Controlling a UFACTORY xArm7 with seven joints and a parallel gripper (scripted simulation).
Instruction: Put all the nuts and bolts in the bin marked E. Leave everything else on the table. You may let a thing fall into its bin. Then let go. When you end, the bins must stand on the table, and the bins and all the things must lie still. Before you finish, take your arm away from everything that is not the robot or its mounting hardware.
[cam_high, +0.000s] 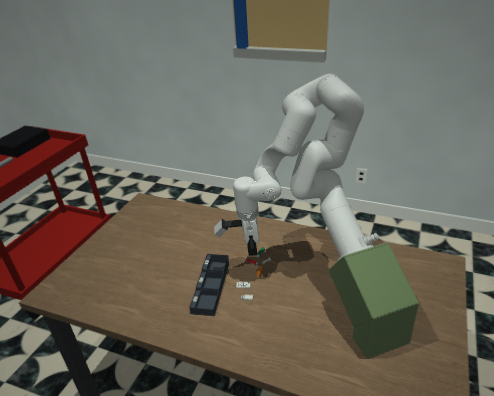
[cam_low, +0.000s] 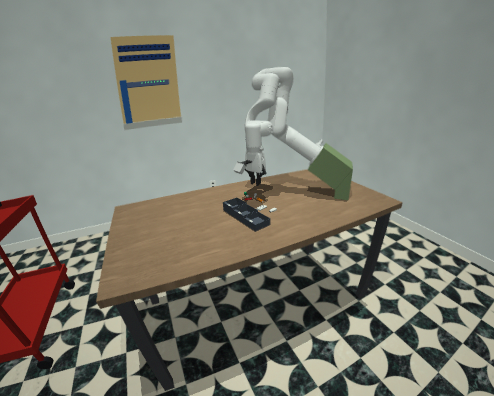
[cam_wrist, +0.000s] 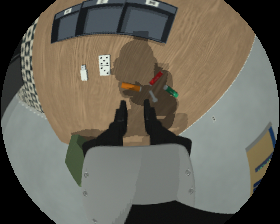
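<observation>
wrist view: gripper (cam_wrist: 135, 117) fingers part-closed on nothing, above the bench (cam_wrist: 206, 53). the grey bolt (cam_wrist: 154, 95) lies just above the fingertips in frame, long axis diagonal, amid the small-parts cluster; the bin row (cam_wrist: 113, 17) is at upper centre.

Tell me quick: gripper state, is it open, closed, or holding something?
Black two-finger gripper: partly open, with a narrow gap and nothing held between the fingers.
</observation>
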